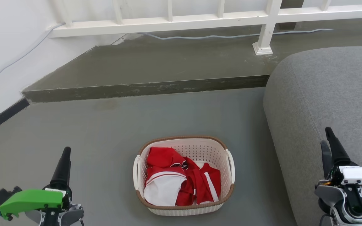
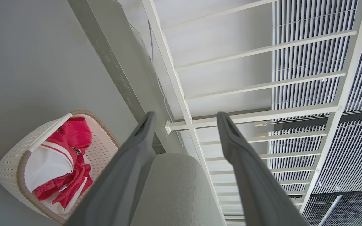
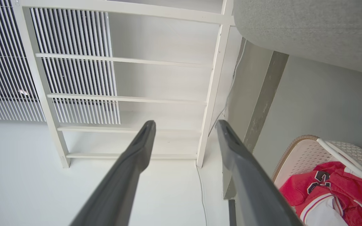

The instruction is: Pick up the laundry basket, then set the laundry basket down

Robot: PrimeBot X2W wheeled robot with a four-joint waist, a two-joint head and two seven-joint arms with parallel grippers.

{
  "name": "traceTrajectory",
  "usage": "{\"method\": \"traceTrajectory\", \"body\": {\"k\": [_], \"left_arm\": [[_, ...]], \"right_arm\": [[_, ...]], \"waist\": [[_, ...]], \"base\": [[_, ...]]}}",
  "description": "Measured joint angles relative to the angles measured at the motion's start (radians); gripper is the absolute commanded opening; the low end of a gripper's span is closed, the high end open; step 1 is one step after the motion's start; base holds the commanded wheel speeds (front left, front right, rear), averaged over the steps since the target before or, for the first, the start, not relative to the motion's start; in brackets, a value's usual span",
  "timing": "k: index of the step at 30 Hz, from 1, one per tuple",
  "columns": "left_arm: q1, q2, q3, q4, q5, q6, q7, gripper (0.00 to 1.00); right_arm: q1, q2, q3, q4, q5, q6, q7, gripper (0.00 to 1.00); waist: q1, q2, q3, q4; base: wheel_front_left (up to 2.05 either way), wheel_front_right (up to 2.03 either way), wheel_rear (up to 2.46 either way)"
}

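Left gripper (image 2: 184, 116) and right gripper (image 3: 184, 124), both splayed, empty; between them upright laundry basket (image 1: 200, 150), long axis left-to-right.

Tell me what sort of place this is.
Probably a home living area or a mock-up: a grey fabric sofa, a laundry basket of red and white clothes on the floor, and a white railing behind.

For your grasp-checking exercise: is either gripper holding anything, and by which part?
Nothing is held: left gripper and right gripper are open, apart from the laundry basket on the floor.
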Motion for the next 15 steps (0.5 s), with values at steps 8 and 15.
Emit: {"method": "traceTrajectory", "body": {"k": [8,15], "left_arm": [[-0.019,0.032,-0.037,-0.02,0.135,0.0,-0.032,1.0],[-0.033,0.055,-0.074,-0.041,0.275,0.012,-0.051,1.0]], "right_arm": [[-0.014,-0.036,0.026,-0.019,-0.13,0.0,-0.03,1.0],[-0.032,-0.064,0.051,-0.038,-0.261,-0.011,-0.05,1.0]], "waist": [[0.0,0.0,0.002,0.0],[0.0,0.0,0.001,0.0]], "base": [[0.0,0.0,0.0],[0.0,0.0,0.0]]}}
